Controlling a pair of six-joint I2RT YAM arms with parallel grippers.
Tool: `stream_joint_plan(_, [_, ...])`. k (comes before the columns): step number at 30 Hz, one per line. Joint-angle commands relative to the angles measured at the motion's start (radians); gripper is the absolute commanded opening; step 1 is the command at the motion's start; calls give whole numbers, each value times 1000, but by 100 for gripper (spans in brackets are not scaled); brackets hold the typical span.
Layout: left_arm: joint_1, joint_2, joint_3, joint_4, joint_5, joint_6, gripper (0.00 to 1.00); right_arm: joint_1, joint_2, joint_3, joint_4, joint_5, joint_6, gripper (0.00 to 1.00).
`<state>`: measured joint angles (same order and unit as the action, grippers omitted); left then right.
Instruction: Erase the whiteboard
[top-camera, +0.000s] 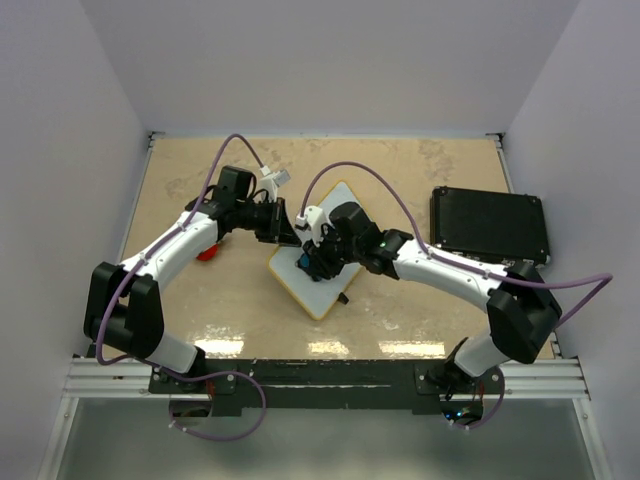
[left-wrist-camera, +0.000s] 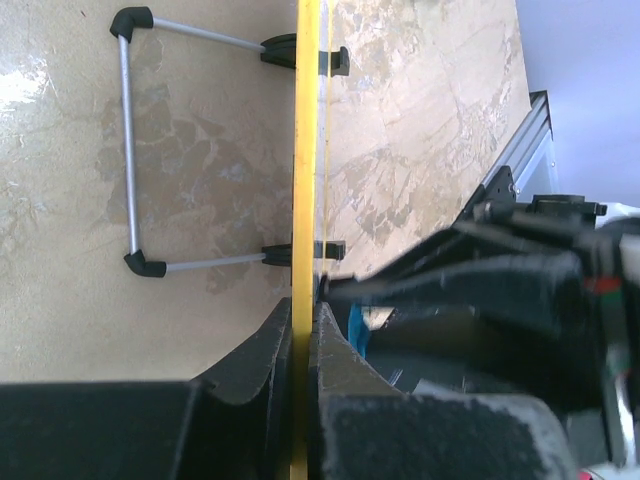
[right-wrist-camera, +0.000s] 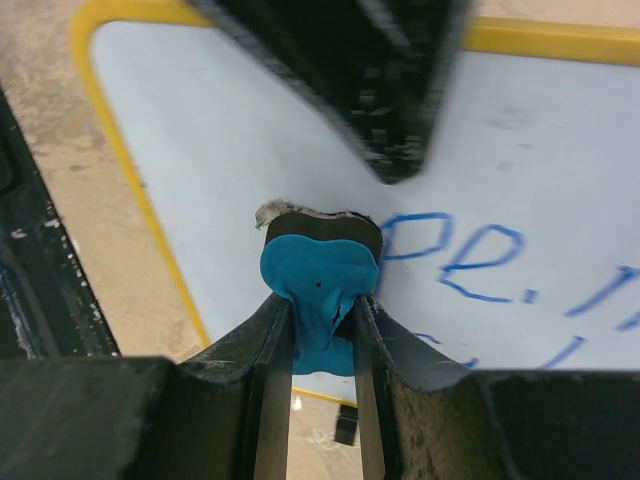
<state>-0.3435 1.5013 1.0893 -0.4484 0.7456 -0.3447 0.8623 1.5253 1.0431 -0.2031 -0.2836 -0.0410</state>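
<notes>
- Red thing lay on the tan table, beside the left arm and back behind its gripper.
- The left gripper was pinched tight on the yellow edge of the whiteboard, which ran straight out past its fingertips.
- A thin metal stand with black ends stuck out from the board, ahead of that gripper.
- The whiteboard was between the two grippers.
- The right gripper was squeezed on a blue eraser; its dark pad looked pressed to the white face, just past the fingertips.
- Blue writing sat right of the eraser.
- A black case lay well apart from the right gripper, out beyond its arm.
</notes>
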Motion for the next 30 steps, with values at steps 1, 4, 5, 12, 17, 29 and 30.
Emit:
stream_joint_plan(1, [1,-3,31,16,-46,-24,0,-48,10,60,-16,83,-23,0])
stream_joint_plan(4, [3,2,32,20,-45,-25,0,-48,12,72,-12,112,-33,0])
stream_joint_plan(5, [3,2,32,22,-45,-25,0,-48,16,80,-19,132,-33,0])
stream_joint_plan(12, [1,4,34,19,-46,-24,0,-45,87,95,-165,132,-74,0])
stream_joint_plan(17, [1,-1,27,22,-48,-23,0,-46,39,35,-217,123,-122,0])
stream_joint_plan(29, [3,5,37,19,-49,-20,0,-46,61,26,-251,84,-128,0])
stream_joint_plan(30, [0,5,35,19,-49,-20,0,-48,55,38,-245,86,-116,0])
